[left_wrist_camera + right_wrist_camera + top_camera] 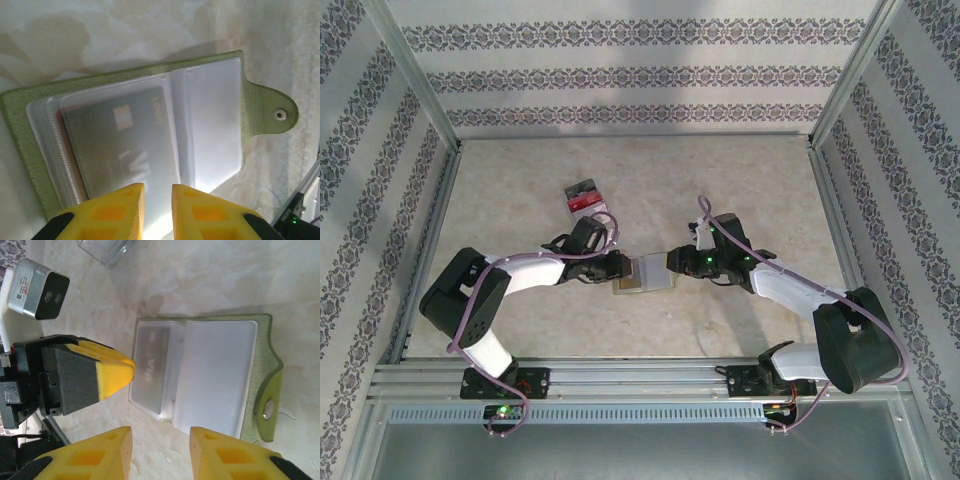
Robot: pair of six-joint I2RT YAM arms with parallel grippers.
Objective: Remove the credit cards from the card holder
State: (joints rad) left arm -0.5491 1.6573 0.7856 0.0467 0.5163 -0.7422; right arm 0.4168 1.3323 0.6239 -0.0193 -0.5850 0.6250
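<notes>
The olive-green card holder (645, 274) lies open on the table between my two grippers. Its pale sleeves face up, and a dark grey credit card (120, 145) with white marks sits inside one of them. My left gripper (158, 192) has its yellow fingertips a narrow gap apart over the sleeves at the holder's (20, 130) edge, with nothing visibly clamped between them. My right gripper (161, 440) is partly open above the holder's (262, 340) other edge. The left gripper's fingertip (116, 375) touches the sleeve holding the dark card (150, 365). A clear plastic box with something red in it lies behind the left arm.
Patterned walls and metal frame posts (430, 90) enclose the beige table. An aluminium rail (640, 375) carries both arm bases at the near edge. The left wrist's camera block (37, 290) sits close to my right gripper. Bare table stretches behind the holder.
</notes>
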